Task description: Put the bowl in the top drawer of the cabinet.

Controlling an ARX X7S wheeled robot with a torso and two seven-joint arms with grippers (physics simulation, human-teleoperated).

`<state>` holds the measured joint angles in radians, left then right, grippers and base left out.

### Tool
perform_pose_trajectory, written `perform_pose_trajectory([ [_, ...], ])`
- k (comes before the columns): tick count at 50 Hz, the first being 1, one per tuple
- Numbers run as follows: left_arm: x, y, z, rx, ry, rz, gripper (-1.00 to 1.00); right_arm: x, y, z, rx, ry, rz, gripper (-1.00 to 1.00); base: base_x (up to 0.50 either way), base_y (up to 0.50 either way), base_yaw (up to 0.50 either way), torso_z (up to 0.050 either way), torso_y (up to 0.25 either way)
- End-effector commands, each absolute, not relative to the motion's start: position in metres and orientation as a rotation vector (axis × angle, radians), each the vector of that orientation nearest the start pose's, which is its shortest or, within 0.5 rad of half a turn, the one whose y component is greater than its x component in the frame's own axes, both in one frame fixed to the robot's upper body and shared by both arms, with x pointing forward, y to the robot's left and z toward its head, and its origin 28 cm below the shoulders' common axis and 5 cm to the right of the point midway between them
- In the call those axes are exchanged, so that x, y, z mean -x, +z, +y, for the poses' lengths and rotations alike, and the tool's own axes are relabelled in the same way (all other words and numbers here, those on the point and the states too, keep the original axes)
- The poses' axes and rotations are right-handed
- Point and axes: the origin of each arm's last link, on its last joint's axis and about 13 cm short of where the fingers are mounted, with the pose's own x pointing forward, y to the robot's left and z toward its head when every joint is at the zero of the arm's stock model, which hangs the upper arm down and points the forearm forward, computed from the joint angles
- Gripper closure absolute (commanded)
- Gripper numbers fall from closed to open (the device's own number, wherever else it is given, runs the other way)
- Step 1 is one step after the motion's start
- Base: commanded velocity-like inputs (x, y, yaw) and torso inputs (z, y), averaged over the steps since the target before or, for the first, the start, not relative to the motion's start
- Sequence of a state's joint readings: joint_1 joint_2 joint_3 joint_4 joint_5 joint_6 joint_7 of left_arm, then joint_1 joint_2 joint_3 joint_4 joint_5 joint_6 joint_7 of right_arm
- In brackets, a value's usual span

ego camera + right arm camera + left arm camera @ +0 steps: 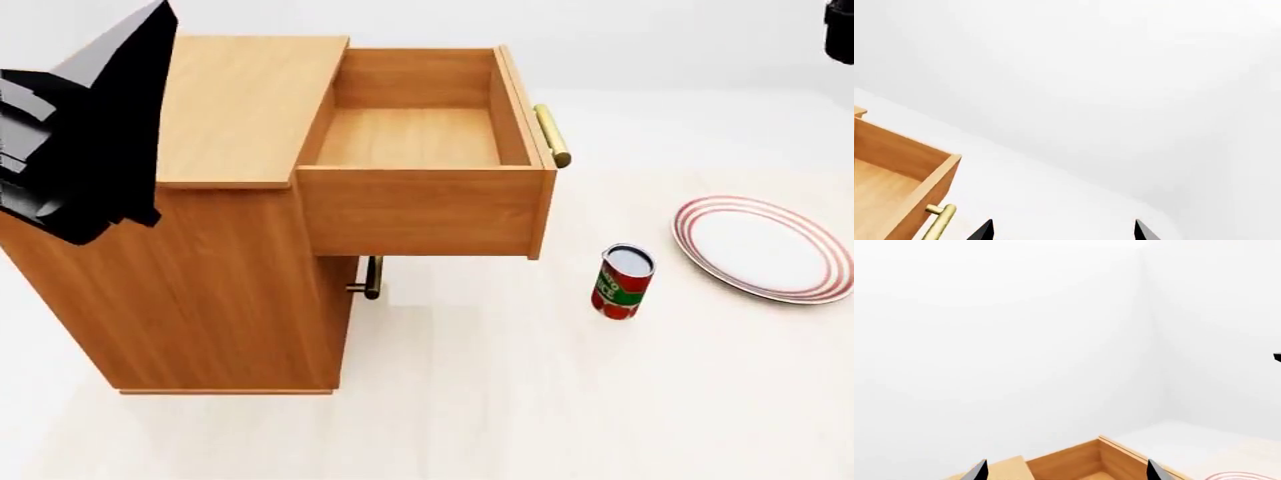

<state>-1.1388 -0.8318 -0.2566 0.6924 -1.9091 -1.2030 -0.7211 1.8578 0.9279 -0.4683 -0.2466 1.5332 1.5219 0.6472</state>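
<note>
Right of the cabinet in the head view, the can (622, 281) is standing upright on the pale floor (534, 400), with the red-rimmed plate (765, 246) just beyond it to the right, apart from it. The bowl is not showing in any of the 3 views, so its location cannot be told from here.

The cabinet (200, 270) is sitting on the floor with the top drawer (424, 185) pulled fully out and lying empty, brass handle (553, 134) facing right. The lower drawer handle (368, 278) is peeking out below it.

The left arm (94, 130) is hanging raised at the view's left edge. The left gripper (1064, 471) is showing 2 spread fingertips with nothing between them, looking over the drawer corner. The right gripper (1062, 231) is likewise spread and empty, pointing past the drawer handle toward the wall.

Judgement: drawer step looks done; the bowl needs finding. A small ceramic-looking bowl is likely light, rigid, glazed and slippery, and chippable. Best hold is probably a pinch across the rim wall, 1 finger inside, 1 outside, then lowering it gently onto the drawer floor.
</note>
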Motion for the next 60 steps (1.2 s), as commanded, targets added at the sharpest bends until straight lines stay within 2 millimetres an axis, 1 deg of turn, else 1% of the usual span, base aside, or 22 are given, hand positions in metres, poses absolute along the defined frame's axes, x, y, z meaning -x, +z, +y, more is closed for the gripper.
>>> perform_pose_trajectory([
  [1, -0.142, 0.344, 0.286, -0.068, -0.385, -0.392, -1.0, -0.176, 0.433, -0.231, 0.489, -0.151, 0.011, -1.0, 0.0, 0.0, 0.0, 0.0, 0.0],
  [4, -0.143, 0.346, 0.286, -0.063, -0.391, -0.402, -1.0, -0.167, 0.446, -0.248, 0.539, -0.172, 0.031, -1.0, 0.0, 0.0, 0.0, 0.0, 0.0],
  [5, -0.144, 0.346, 0.286, -0.064, -0.394, -0.402, -1.0, -0.166, 0.449, -0.254, 0.564, -0.177, 0.063, -1.0, 0.0, 0.0, 0.0, 0.0, 0.0],
  [7, -0.145, 0.346, 0.286, -0.064, -0.398, -0.405, -1.0, -0.163, 0.452, -0.264, 0.605, -0.189, 0.118, -1.0, 0.0, 0.0, 0.0, 0.0, 0.0],
  [11, -0.144, 0.348, 0.286, -0.062, -0.405, -0.415, -1.0, -0.163, 0.453, -0.281, 0.652, -0.225, 0.207, -1.0, 0.0, 0.0, 0.0, 0.0, 0.0],
  [15, -0.144, 0.348, 0.285, -0.06, -0.416, -0.421, -1.0, -0.167, 0.45, -0.294, 0.682, -0.249, 0.302, -1.0, 0.0, 0.0, 0.0, 0.0, 0.0],
  [22, -0.144, 0.348, 0.284, -0.054, -0.435, -0.424, -1.0, -0.183, 0.439, -0.309, 0.71, -0.243, 0.438, -1.0, 0.0, 0.0, 0.0, 0.0, 0.0],
  [27, -0.144, 0.347, 0.283, -0.058, -0.447, -0.418, -1.0, -0.185, 0.425, -0.318, 0.714, -0.237, 0.562, -1.0, 0.0, 0.0, 0.0, 0.0, 0.0],
  [30, -0.145, 0.346, 0.283, -0.059, -0.448, -0.417, -1.0, -0.184, 0.422, -0.321, 0.715, -0.237, 0.59, -1.0, 0.0, 0.0, 0.0, 0.0, 0.0],
  [32, -0.145, 0.346, 0.283, -0.06, -0.447, -0.416, -1.0, -0.181, 0.415, -0.326, 0.729, -0.221, 0.64, -1.0, 0.0, 0.0, 0.0, 0.0, 0.0],
  [41, -0.145, 0.343, 0.283, -0.065, -0.451, -0.41, -1.0, -0.171, 0.389, -0.338, 0.777, -0.137, 0.762, -1.0, 0.0, 0.0, 0.0, 0.0, 0.0],
  [46, -0.146, 0.342, 0.284, -0.064, -0.446, -0.408, -1.0, -0.162, 0.372, -0.345, 0.761, -0.139, 0.834, -1.0, 0.0, 0.0, 0.0, 0.0, 0.0],
  [49, -0.147, 0.34, 0.285, -0.063, -0.442, -0.405, -1.0, -0.17, 0.354, -0.337, 0.756, -0.15, 0.871, -1.0, 0.0, 0.0, 0.0, 0.0, 0.0],
  [52, -0.147, 0.339, 0.285, -0.062, -0.44, -0.404, -1.0, -0.174, 0.347, -0.332, 0.752, -0.153, 0.882, -1.0, 0.0, 0.0, 0.0, 0.0, 0.0],
  [54, -0.146, 0.338, 0.285, -0.063, -0.436, -0.4, -1.0, -0.183, 0.327, -0.326, 0.752, -0.16, 0.912, -1.0, 0.0, 0.0, 0.0, 0.0, 0.0],
  [56, -0.145, 0.338, 0.285, -0.064, -0.434, -0.398, -1.0, -0.189, 0.313, -0.322, 0.745, -0.161, 0.929, -1.0, 0.0, 0.0, 0.0, 0.0, 0.0],
  [60, -0.145, 0.338, 0.284, -0.066, -0.433, -0.393, -1.0, -0.191, 0.298, -0.321, 0.733, -0.151, 0.948, -1.0, 0.0, 0.0, 0.0, 0.0, 0.0],
])
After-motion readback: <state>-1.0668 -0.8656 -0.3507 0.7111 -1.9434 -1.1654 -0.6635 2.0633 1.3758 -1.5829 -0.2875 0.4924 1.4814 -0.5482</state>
